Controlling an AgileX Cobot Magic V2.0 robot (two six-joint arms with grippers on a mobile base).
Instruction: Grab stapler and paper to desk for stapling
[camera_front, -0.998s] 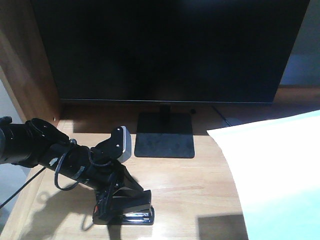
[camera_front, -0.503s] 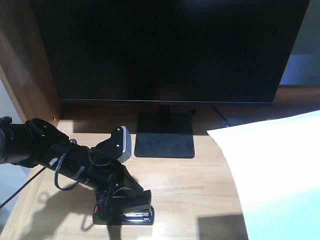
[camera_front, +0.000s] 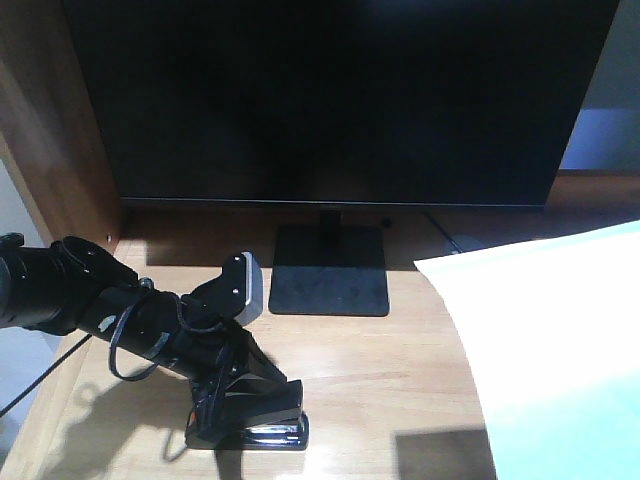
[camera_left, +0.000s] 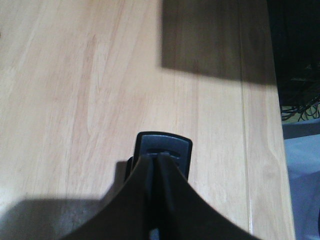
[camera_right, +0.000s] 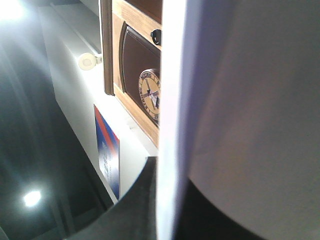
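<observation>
Nearest, the left gripper (camera_left: 158, 167) is clamped on the stapler (camera_front: 268, 412), which sits on the desk (camera_front: 380, 370) at front left. At right, the right gripper (camera_right: 172, 215) pinches the paper (camera_front: 560, 340). A monitor (camera_front: 340, 100) stands behind.

stapler (camera_front: 252, 412): one, black
paper (camera_front: 550, 340): one white sheet
desk (camera_front: 390, 370): one, made of wood
screen (camera_front: 340, 100): one, big and dark
screen stand (camera_front: 330, 270): one, flat and black
robot arm (camera_front: 90, 295): one in the front view
lights (camera_right: 31, 198): two, bright, in the right wrist view
round badge (camera_right: 151, 95): one, on a brown board
red and blue sign (camera_right: 106, 152): one
</observation>
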